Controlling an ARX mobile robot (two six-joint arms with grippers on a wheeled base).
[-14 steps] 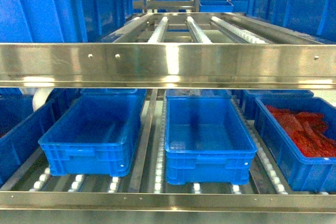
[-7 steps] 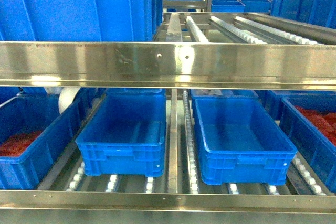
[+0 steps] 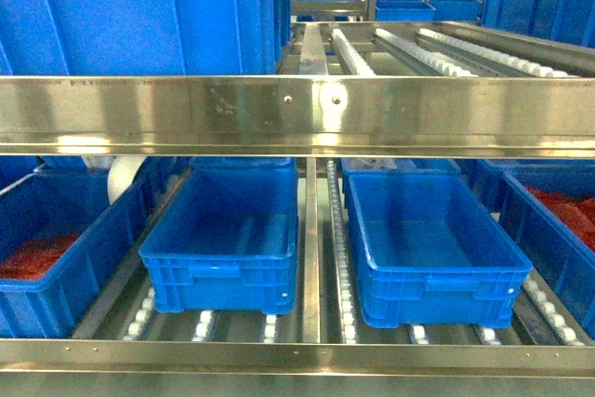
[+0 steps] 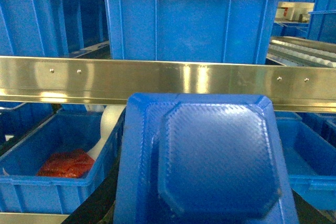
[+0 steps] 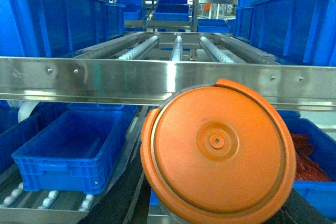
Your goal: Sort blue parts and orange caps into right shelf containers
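Note:
A blue part (image 4: 210, 161), a textured tray-like piece with an octagonal raised face, fills the lower left wrist view; my left gripper is shut on it, with dark fingers (image 4: 97, 203) showing at its edge. A round orange cap (image 5: 218, 153) fills the lower right wrist view with my right gripper shut on it, and a dark finger (image 5: 126, 198) shows beside it. Two empty blue containers (image 3: 223, 281) (image 3: 437, 290) sit side by side on the lower shelf. Neither gripper shows in the head view.
A steel shelf rail (image 3: 297, 113) crosses at mid height above the containers. Crates holding red pieces stand at the far left (image 3: 37, 304) and far right (image 3: 548, 258). A white roll (image 3: 125, 174) lies behind the left crate. Large blue crates stand on the roller shelf above.
The head view has swung left: the two empty containers shifted right in the frame and the left crate with red pieces came into view.

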